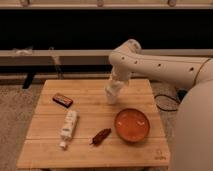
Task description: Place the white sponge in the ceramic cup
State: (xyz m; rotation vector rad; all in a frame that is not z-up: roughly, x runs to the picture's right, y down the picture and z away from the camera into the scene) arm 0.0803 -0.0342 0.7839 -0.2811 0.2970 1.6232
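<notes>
My gripper point(112, 94) hangs from the white arm point(150, 65) and points down at the wooden table point(90, 155), just right of its back middle and beyond the orange bowl point(132, 125). A whitish shape at the gripper's tip merges with it. I cannot tell whether that shape is the ceramic cup, the white sponge, or part of the gripper. Neither the sponge nor the cup shows as a separate thing anywhere else on the table.
A small dark red box point(62, 99) lies at the left back. A white tube-shaped bottle point(68, 127) lies at the left front. A red chili pepper point(101, 136) lies beside the orange bowl. A dark shelf wall stands behind the table.
</notes>
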